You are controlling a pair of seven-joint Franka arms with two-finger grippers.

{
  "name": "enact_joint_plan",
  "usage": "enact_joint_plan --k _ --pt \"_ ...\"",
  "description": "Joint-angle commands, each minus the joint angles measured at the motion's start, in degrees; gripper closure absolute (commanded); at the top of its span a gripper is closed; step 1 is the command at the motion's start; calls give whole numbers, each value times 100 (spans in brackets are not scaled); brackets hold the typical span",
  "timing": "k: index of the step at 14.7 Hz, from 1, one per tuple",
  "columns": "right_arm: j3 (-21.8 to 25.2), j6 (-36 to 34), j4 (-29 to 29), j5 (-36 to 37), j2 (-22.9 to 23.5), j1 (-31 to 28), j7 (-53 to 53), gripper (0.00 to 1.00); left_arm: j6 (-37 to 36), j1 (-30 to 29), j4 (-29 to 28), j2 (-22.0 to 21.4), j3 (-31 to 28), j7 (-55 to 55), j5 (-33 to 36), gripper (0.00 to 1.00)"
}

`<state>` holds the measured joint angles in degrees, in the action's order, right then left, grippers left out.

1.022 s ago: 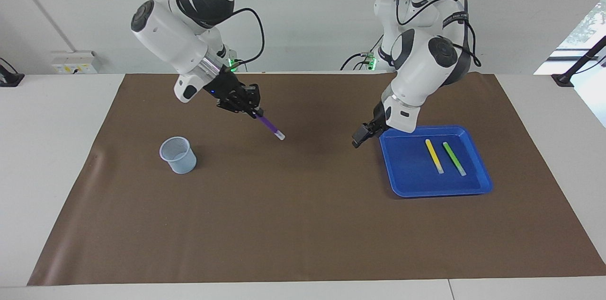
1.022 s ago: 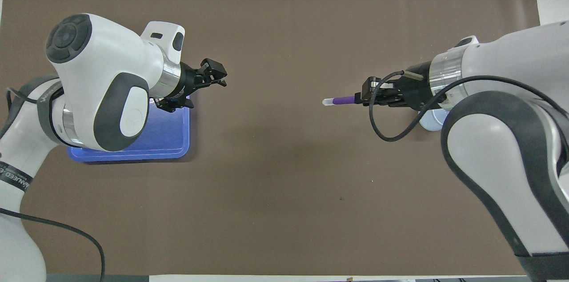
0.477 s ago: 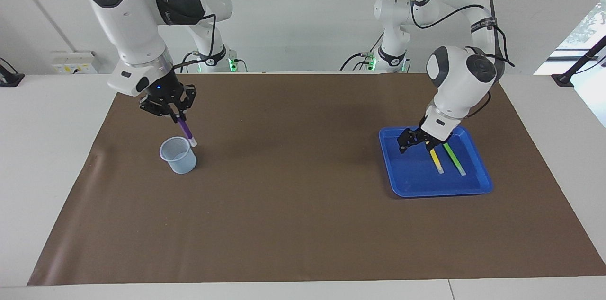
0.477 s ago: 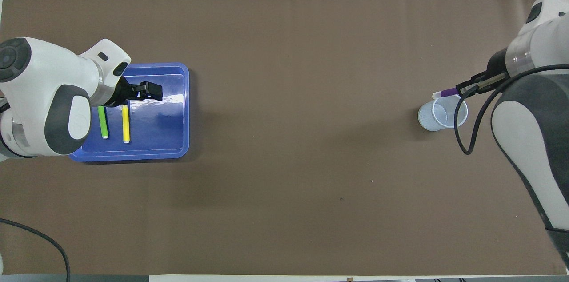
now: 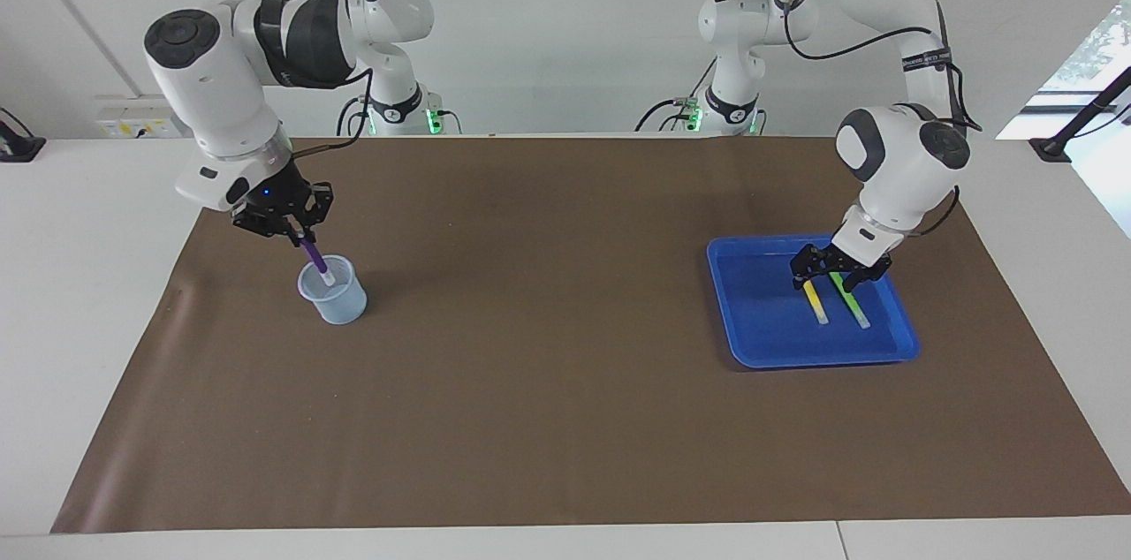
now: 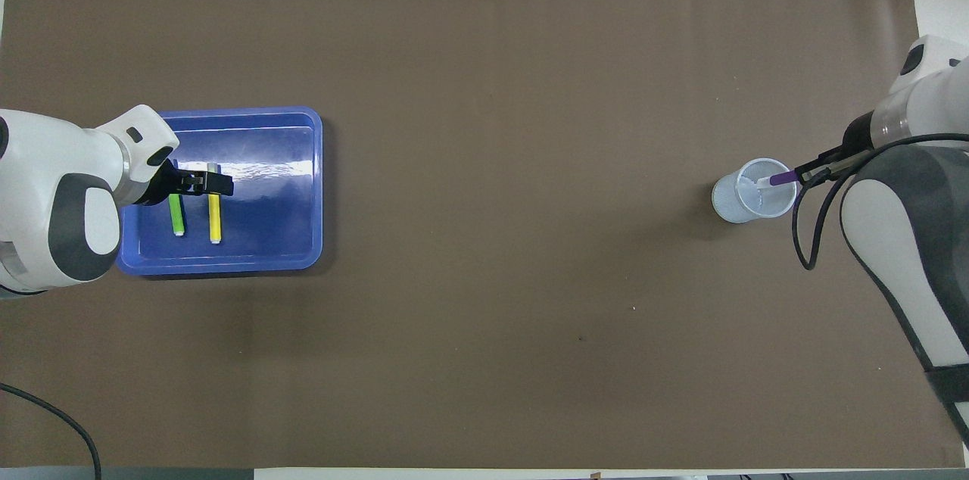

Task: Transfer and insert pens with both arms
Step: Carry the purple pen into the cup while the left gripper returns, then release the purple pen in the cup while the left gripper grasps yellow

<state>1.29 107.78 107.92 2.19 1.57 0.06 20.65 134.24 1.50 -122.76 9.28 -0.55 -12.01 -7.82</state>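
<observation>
My right gripper [image 5: 299, 233] is shut on the purple pen [image 5: 315, 261], which hangs tilted with its whitish tip inside the mouth of the pale blue cup [image 5: 336, 299]. In the overhead view the purple pen [image 6: 781, 179] crosses the rim of the cup [image 6: 736, 201] from the right gripper [image 6: 816, 173]. The yellow pen [image 5: 815, 304] and green pen [image 5: 852, 304] lie side by side in the blue tray [image 5: 755, 313]. My left gripper [image 5: 829, 279] is open, low over one end of both pens. From overhead, the left gripper [image 6: 203, 182] crosses the yellow pen [image 6: 214, 219] beside the green pen [image 6: 177, 216].
A brown mat [image 5: 548, 383] covers the table. The blue tray [image 6: 280, 200] sits toward the left arm's end and the cup toward the right arm's end. The white bases of my two arms, with green lights [image 5: 398, 101], stand at the robots' edge of the table.
My right gripper carried the purple pen from over the mat's middle to the cup and lowered its tip in. My left gripper moved from the tray's edge to over the yellow and green pens.
</observation>
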Motion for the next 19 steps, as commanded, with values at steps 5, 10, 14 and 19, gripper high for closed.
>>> enact_joint_plan --k 5,10,14,19 --pt "-68 823 949 89 -297 -164 141 100 357 -27 -266 152 46 -143 132 26" --pt "-68 1175 1178 80 -244 -173 115 100 419 -27 -240 258 46 -117 123 100" --pt "-68 1237 1187 19 -157 -181 89 77 253 -27 -100 153 38 128 123 100" --pt "-85 1010 784 -8 -104 -182 124 0 -994 254 594 -224 64 2005 114 100"
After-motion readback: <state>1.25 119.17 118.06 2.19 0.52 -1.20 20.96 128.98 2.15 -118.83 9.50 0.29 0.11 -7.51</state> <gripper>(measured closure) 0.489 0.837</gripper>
